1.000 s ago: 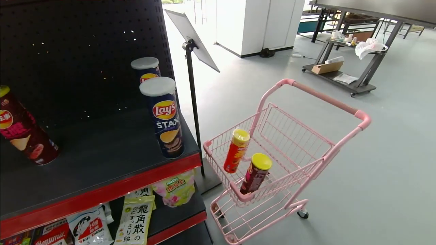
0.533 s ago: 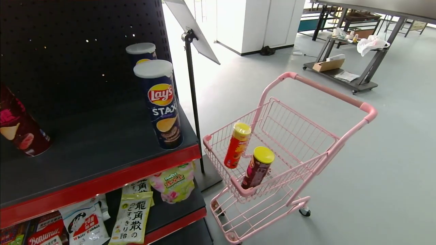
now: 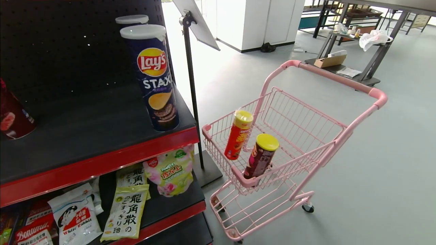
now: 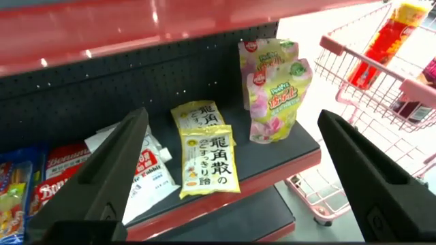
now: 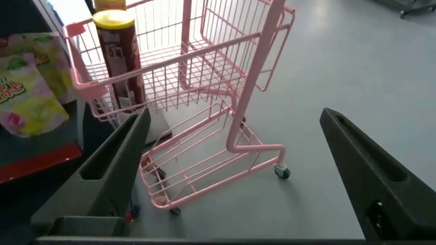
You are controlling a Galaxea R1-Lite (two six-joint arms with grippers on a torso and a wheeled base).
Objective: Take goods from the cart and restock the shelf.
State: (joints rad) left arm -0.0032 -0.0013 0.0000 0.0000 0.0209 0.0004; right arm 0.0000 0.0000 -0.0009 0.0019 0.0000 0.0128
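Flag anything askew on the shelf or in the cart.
In the pink cart, the red can and the maroon can lean tilted instead of standing upright. The blue can on the shelf stands straight.

Right of me, the pink cart [image 3: 333, 80] holds a red can [image 3: 237, 137] and a maroon can [image 3: 259, 158], both yellow-lidded and tilted, near its left wall; a blue can [image 3: 155, 81] stands upright on the shelf [image 3: 85, 126] to my left
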